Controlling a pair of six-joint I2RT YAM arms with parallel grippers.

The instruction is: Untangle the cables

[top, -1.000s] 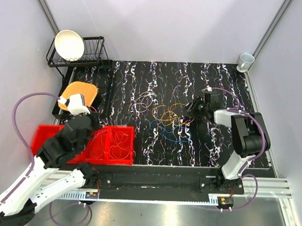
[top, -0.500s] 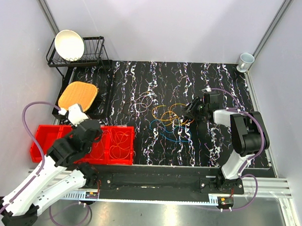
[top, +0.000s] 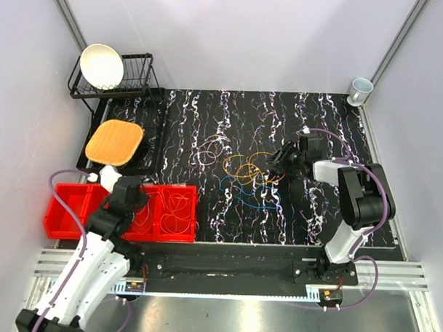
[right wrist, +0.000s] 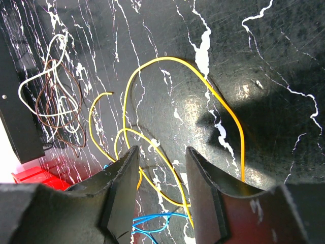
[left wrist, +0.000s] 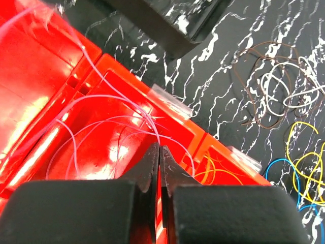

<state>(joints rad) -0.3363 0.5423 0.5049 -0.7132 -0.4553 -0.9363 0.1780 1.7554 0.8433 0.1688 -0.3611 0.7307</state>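
A tangle of yellow, orange and blue cables (top: 246, 175) lies mid-mat, with a white and brown coil (top: 209, 151) to its left. My left gripper (top: 126, 194) is over the red bin (top: 67, 222). In the left wrist view it (left wrist: 159, 148) is shut on a whitish-pink cable (left wrist: 101, 99) that loops into the bin's middle compartment. Orange cables (top: 178, 212) lie in the right compartment. My right gripper (top: 280, 162) is open at the tangle's right edge. In the right wrist view it (right wrist: 162, 152) straddles a yellow cable (right wrist: 167, 62) just above the mat, with a blue cable (right wrist: 152, 219) below.
A black dish rack (top: 137, 90) holding a white bowl (top: 101, 66) stands at the back left. An orange woven pad (top: 114, 142) sits on a black tray in front of it. A cup (top: 360, 88) stands at the back right corner.
My left arm has come down, lowering its gripper toward the red bin. The right arm has hardly moved.
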